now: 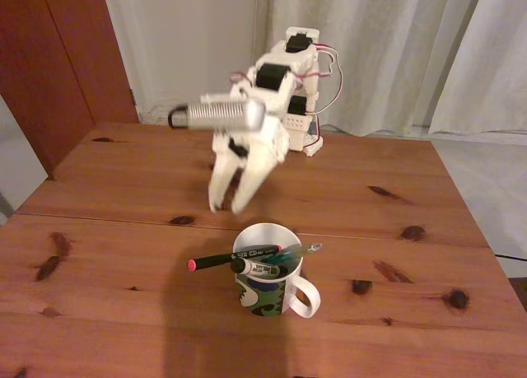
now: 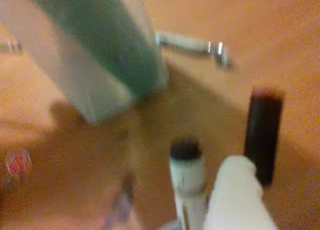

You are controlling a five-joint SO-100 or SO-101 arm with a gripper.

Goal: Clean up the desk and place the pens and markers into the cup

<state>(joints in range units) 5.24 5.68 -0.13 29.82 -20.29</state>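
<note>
In white ceramic camouflage-patterned cup [image 1: 265,273]: white-barrelled black-capped marker [image 1: 255,268], teal-green pen [image 1: 290,254], black pen with pink-red end [image 1: 221,260], all leaning on its rim. Above cup, white two-finger gripper [image 1: 228,203] parted, empty. Likely light, stiff, slick; best pinched mid-barrel.

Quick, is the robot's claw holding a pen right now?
Claw: empty, hanging above the cup; partly open.
</note>
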